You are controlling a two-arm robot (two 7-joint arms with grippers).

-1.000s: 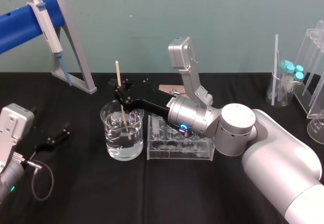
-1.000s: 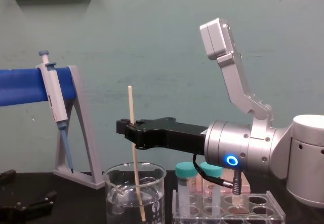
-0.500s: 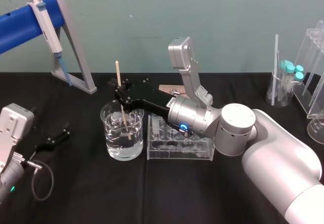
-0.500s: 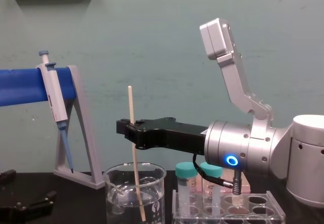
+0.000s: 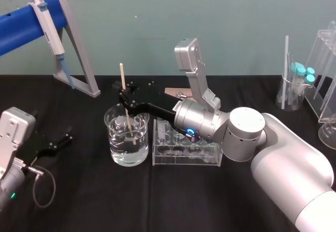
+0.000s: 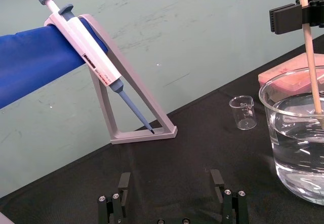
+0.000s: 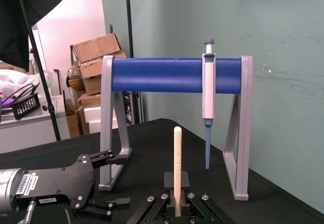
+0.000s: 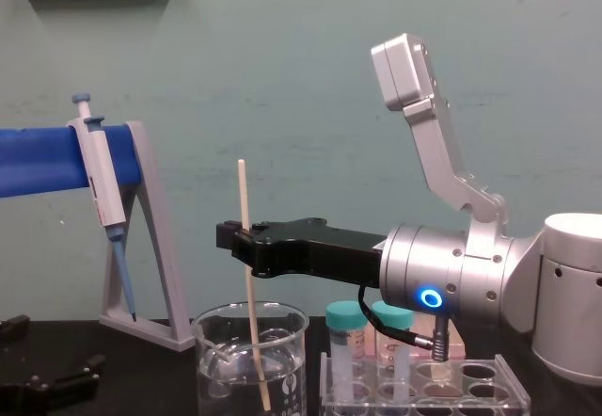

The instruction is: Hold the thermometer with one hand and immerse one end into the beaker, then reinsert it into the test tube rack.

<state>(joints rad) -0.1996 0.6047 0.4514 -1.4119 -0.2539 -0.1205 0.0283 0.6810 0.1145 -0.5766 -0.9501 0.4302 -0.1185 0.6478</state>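
We see the thermometer (image 8: 245, 200), a thin pale-cream rod, pinched approx mid-length by the right tool (image 8: 243, 243). Axis near vertical w/ slight tilt: top above tool, lower end below it in beaker (image 8: 202, 360) water. Left tool (image 6: 170, 181) idle well to its left, fingers spread.

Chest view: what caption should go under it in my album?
Right pincer holds the thermometer, tip in the beaker, beside the test tube rack; left pincer rests aside.

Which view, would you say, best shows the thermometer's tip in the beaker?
The chest view: the thermometer stands side-on, tip below the beaker rim. Head view looks down on it; left wrist shows its lower part; right wrist its top.
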